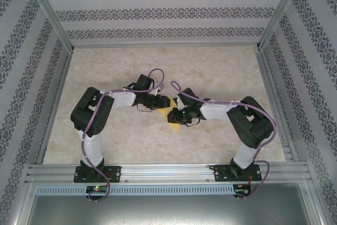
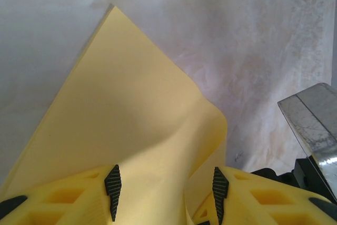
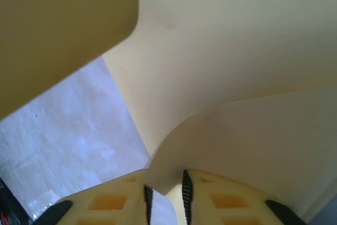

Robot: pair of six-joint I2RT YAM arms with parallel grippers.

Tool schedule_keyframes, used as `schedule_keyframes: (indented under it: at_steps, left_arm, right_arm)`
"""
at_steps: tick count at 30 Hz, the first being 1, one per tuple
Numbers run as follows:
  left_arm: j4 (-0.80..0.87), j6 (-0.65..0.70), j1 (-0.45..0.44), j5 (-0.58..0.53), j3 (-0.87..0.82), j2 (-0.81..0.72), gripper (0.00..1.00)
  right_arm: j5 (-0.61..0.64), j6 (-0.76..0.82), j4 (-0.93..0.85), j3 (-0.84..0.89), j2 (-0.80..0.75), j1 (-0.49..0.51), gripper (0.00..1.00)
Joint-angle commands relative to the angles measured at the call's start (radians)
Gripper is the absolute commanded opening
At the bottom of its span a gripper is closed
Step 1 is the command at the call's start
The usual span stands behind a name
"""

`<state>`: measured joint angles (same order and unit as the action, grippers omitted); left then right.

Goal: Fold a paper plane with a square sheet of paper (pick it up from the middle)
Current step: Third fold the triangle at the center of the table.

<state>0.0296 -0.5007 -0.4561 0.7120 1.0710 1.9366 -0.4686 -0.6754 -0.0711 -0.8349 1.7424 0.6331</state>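
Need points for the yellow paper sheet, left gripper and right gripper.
square sheet of paper [image 2: 131,114]: left wrist view, flat middle of the sheet.
left gripper [image 2: 166,185]: left wrist view, midway between its fingertips.
right gripper [image 3: 167,191]: right wrist view, midway between its fingertips.

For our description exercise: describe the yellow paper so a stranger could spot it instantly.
At the middle of the pale marbled table, the black-and-white left arm and right arm meet. Between their tips lies a thin mustard-yellow paper sheet, bendy and curled beside rigid machinery.
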Motion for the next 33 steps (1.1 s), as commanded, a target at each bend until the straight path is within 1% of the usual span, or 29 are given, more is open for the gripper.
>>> schedule_keyframes:
  at_steps: [1, 9, 15, 17, 19, 21, 23, 24, 27, 30, 33]
  left_arm:
    - [0.059, 0.003, -0.003, 0.000, -0.028, 0.059, 0.53]
    - [0.102, 0.009, 0.013, -0.011, -0.014, -0.024, 0.54]
    - [0.149, 0.013, 0.019, -0.022, -0.015, -0.117, 0.52]
    - [0.161, 0.009, 0.020, -0.021, -0.022, -0.144, 0.48]
    - [0.169, 0.006, 0.020, -0.016, -0.031, -0.166, 0.39]
    - [0.168, -0.006, 0.020, 0.001, -0.044, -0.179, 0.33]
    - [0.159, -0.021, 0.018, 0.021, -0.061, -0.184, 0.25]
    - [0.145, -0.029, 0.017, 0.032, -0.070, -0.185, 0.23]
    - [0.129, -0.037, 0.006, 0.044, -0.090, -0.184, 0.21]
    - [0.119, -0.039, 0.003, 0.049, -0.103, -0.175, 0.17]
    - [0.107, -0.044, -0.005, 0.055, -0.111, -0.167, 0.16]
  right_arm:
    - [0.055, 0.018, -0.043, 0.023, 0.004, 0.005, 0.32]
    - [0.051, 0.022, -0.038, 0.041, -0.013, 0.005, 0.38]
    - [0.045, 0.017, -0.021, 0.055, -0.024, 0.003, 0.39]
    - [0.044, 0.017, -0.012, 0.060, -0.027, 0.004, 0.39]
    - [0.041, 0.016, -0.009, 0.065, -0.029, 0.003, 0.38]
    - [0.039, 0.016, -0.005, 0.071, -0.032, 0.003, 0.37]
    - [0.036, 0.014, 0.002, 0.077, -0.034, 0.004, 0.36]
    - [0.037, 0.014, 0.003, 0.080, -0.036, 0.004, 0.36]
    - [0.035, 0.014, 0.007, 0.086, -0.042, 0.004, 0.32]
    - [0.039, 0.014, 0.005, 0.088, -0.047, 0.002, 0.25]
    - [0.039, 0.015, 0.004, 0.089, -0.050, 0.001, 0.15]
